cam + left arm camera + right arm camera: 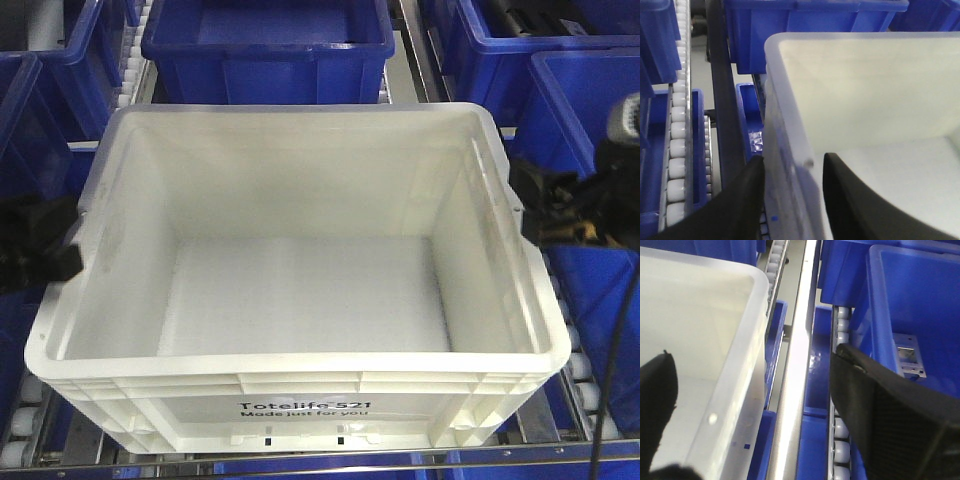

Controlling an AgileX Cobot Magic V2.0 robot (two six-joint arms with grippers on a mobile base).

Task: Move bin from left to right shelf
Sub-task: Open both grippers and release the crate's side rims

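Note:
The empty white bin [300,405] with black "Totelife 521" print fills the middle of the front view and stands on a lane of white rollers [20,428]. Nothing shows whether this rack is the left or the right shelf. My left gripper [68,245] is at the bin's left rim. In the left wrist view it [792,165] is open and clear of the bin's wall [790,125], neither finger against it. My right gripper [535,205] is at the right rim. It [752,360] is wide open just outside the bin's wall [745,340].
Dark blue totes stand behind the bin [270,45], to its right [590,100] and to its left [30,110]. A steel rail [797,365] and a roller lane [842,432] run between the bin and the right-hand tote [920,305]. More rollers [677,130] lie left.

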